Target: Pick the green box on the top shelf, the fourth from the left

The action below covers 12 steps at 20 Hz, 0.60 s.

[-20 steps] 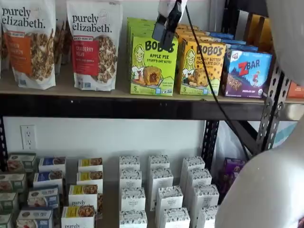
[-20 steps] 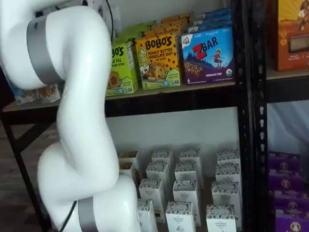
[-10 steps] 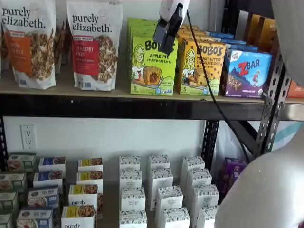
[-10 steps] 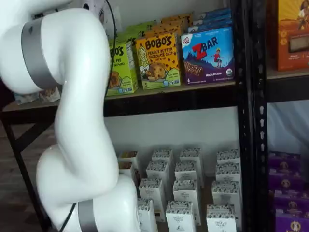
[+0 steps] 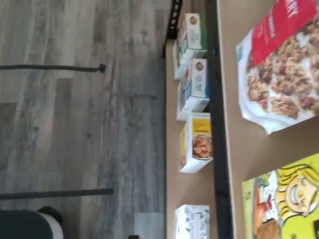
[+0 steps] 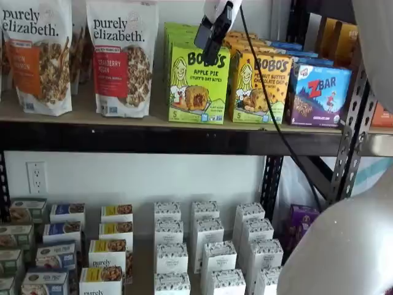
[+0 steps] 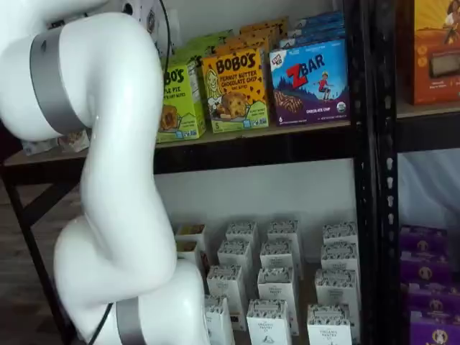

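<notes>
Lime-green box (image 6: pixel 198 84) stands upright at the front edge of the top shelf (image 6: pixel 153 138), long axis vertical; the gripper (image 6: pixel 212 38) hangs just before its upper right corner, jaws at their widest, holding nothing.

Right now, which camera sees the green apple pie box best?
A shelf view does: the green box faces it, whole front readable, only its upper corner behind the gripper. In the other shelf view the arm hides part of it. The wrist view catches just a close, cropped piece.

two frontal shelf views, one downward wrist view
</notes>
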### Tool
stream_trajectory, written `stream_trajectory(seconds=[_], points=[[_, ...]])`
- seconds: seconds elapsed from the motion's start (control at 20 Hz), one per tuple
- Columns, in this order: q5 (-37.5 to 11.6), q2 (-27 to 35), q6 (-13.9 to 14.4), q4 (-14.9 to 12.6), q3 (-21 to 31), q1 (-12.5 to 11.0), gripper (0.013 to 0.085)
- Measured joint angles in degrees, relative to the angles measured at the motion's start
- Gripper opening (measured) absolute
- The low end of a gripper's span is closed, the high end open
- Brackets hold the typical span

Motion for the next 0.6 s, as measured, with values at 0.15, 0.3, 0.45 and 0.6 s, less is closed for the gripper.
stream_trajectory(seconds=[0.15, 0.3, 0.45, 0.6], points=[[-2.3, -0.1, -0.4, 0.7, 0.4, -0.5, 0.085], [-2.9, 0.7, -0.7, 1.2, -0.5, -0.9, 0.085], [-3.0, 1.8, -1.0, 1.6, -2.0, -1.4, 0.085], [-3.3, 2.9, -1.2, 1.6, -3.2, -1.7, 0.085]])
